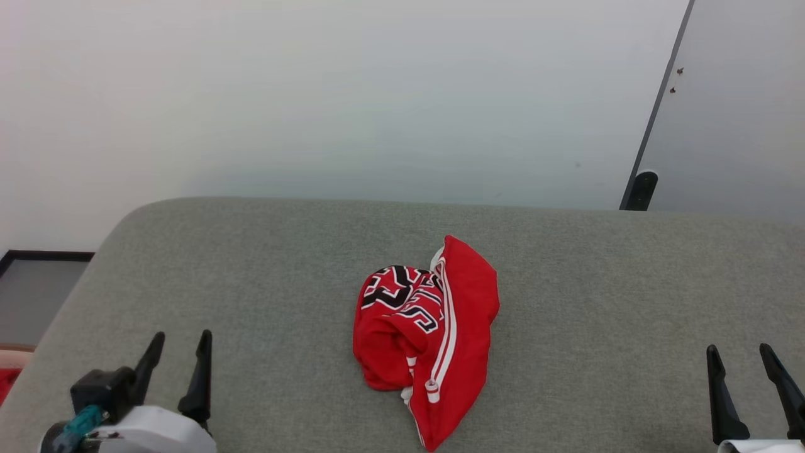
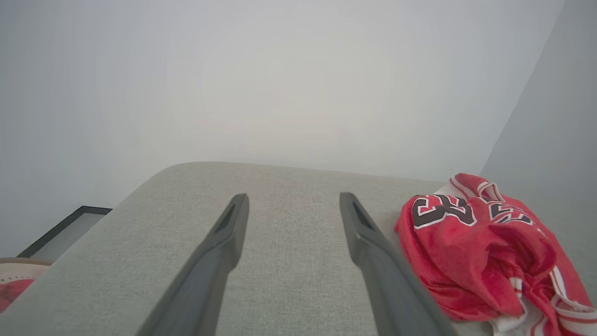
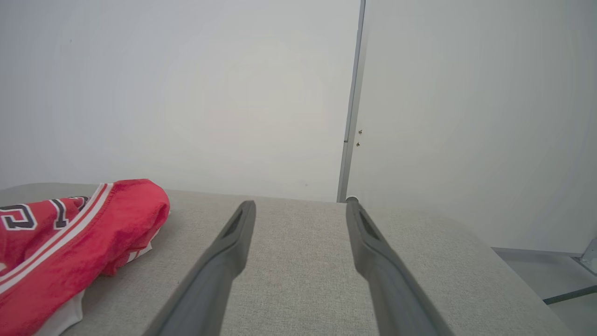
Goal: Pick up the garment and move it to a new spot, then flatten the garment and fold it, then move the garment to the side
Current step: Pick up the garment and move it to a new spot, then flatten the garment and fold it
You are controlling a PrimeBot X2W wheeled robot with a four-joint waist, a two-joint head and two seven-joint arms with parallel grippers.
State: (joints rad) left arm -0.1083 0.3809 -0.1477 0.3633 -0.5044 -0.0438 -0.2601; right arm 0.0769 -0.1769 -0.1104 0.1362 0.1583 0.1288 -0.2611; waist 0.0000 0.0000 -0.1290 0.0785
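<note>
1. The garment (image 1: pixel 440 327), a red jersey, lay crumpled on the padded grey worktop (image 1: pixel 597 283) at the centre of the head view. Its black, white-outlined lettering was folded over itself, and only a "3" read clearly, in the left wrist view.
2. At the lower left edge of the left wrist view, a cream-rimmed container (image 2: pixel 16 275) held something red. Too little showed to tell more.
3. The garment's long axis ran roughly top to bottom in the head view. The white-and-red striped trim followed it, and the narrow end pointed toward the bottom edge.
4. The left gripper (image 1: pixel 181 336) sat at lower left and the right gripper (image 1: pixel 737 349) at lower right. Both had their jaws spread and empty, well apart from the garment.
</note>
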